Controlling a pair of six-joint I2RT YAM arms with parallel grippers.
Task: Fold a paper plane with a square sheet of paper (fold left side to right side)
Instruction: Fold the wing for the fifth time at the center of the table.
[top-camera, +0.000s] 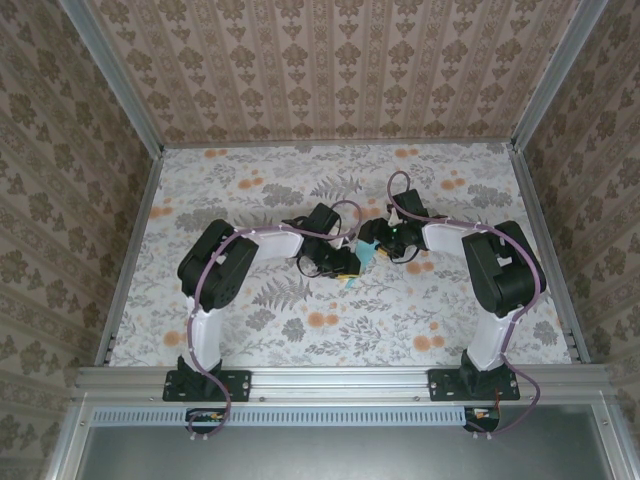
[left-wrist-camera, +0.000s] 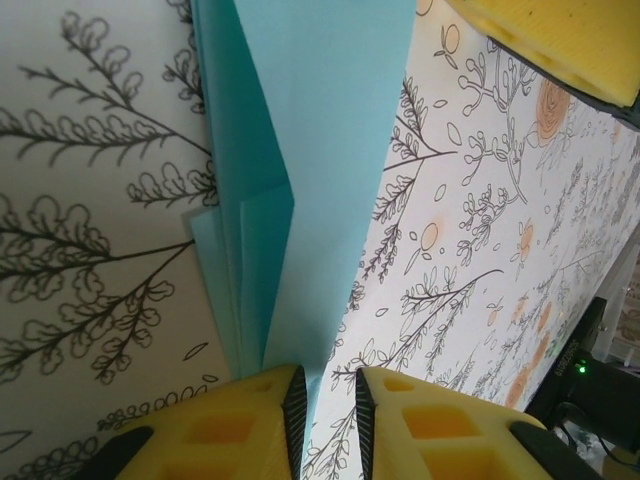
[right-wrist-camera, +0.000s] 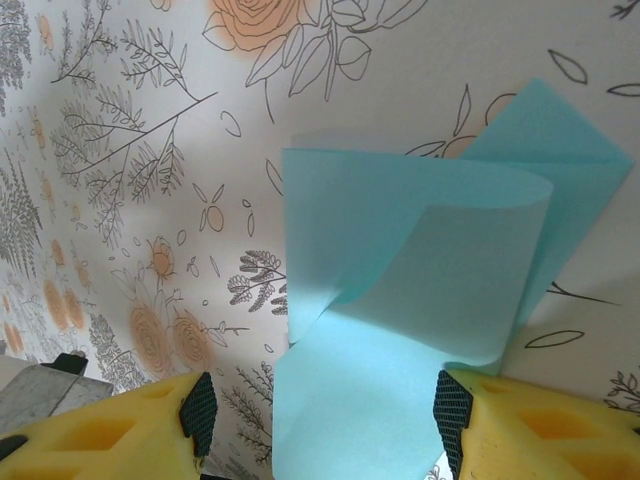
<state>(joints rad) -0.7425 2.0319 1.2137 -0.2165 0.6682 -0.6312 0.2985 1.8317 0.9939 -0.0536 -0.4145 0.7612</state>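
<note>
Left gripper (left-wrist-camera: 330, 388) jaws sit a little apart, with the edge of the thin light blue folded paper sheet (left-wrist-camera: 330, 150) between them. Right gripper (right-wrist-camera: 325, 405) jaws gape wide around its curled end, on the flowery table (right-wrist-camera: 120, 150).

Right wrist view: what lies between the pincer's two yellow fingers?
The curled light blue paper lies between the right pincer's fingers, seen in the right wrist view.
</note>
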